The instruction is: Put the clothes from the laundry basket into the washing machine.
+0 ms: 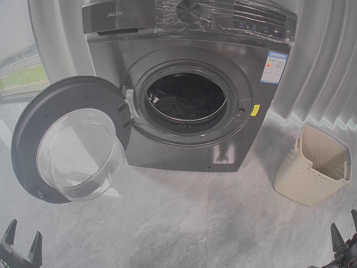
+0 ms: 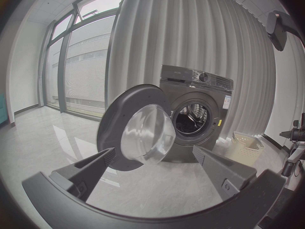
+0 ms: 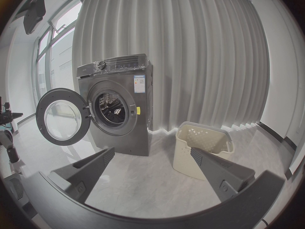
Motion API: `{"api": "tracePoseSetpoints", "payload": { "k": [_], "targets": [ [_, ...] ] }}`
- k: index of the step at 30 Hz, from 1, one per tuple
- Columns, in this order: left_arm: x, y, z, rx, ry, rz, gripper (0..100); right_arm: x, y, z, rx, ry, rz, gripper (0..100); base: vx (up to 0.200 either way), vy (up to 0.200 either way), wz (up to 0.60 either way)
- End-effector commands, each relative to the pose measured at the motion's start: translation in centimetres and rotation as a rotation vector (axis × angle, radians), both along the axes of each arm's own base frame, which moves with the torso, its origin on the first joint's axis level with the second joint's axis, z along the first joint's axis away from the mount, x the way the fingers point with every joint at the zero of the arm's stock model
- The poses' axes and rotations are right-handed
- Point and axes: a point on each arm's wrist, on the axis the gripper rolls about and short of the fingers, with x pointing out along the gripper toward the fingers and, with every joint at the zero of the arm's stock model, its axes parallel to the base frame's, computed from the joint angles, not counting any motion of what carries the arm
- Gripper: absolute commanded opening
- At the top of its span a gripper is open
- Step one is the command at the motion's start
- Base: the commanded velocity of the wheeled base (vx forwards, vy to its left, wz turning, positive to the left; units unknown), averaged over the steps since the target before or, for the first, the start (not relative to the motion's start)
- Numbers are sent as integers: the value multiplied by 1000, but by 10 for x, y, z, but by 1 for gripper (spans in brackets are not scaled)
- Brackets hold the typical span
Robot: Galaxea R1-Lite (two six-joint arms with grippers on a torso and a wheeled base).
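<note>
The grey washing machine (image 1: 186,79) stands ahead with its round door (image 1: 70,138) swung wide to the left. Dark clothes (image 1: 180,107) lie inside the drum. A cream laundry basket (image 1: 316,164) sits on the floor to the machine's right, and its inside looks bare. My left gripper (image 1: 22,239) is low at the front left, open and holding nothing. My right gripper (image 1: 344,229) is low at the front right, open too. Both are well short of the machine (image 2: 193,115) and the basket (image 3: 203,147).
Pleated white curtains (image 1: 319,56) hang behind the machine. A large window (image 2: 82,58) is off to the left. Bare grey tiled floor (image 1: 178,220) lies between me and the machine. The open door (image 2: 136,128) juts into the left side of that space.
</note>
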Motion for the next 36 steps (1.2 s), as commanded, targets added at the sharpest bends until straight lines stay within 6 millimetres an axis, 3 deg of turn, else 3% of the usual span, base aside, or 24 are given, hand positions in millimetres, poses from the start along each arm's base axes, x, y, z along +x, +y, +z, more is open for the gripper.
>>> {"api": "tracePoseSetpoints", "payload": {
  "k": [1, 19, 36],
  "targets": [
    [0, 0, -5, 0, 5, 0, 100, 1, 0, -5, 0, 19, -1, 100, 0, 0, 0],
    [0, 0, -5, -2, 5, 0, 100, 1, 0, -5, 0, 19, -1, 100, -44, 0, 0],
    [0, 0, -5, -3, 5, 0, 100, 1, 0, -5, 0, 19, -1, 100, 0, 188, 0]
  ]
}}
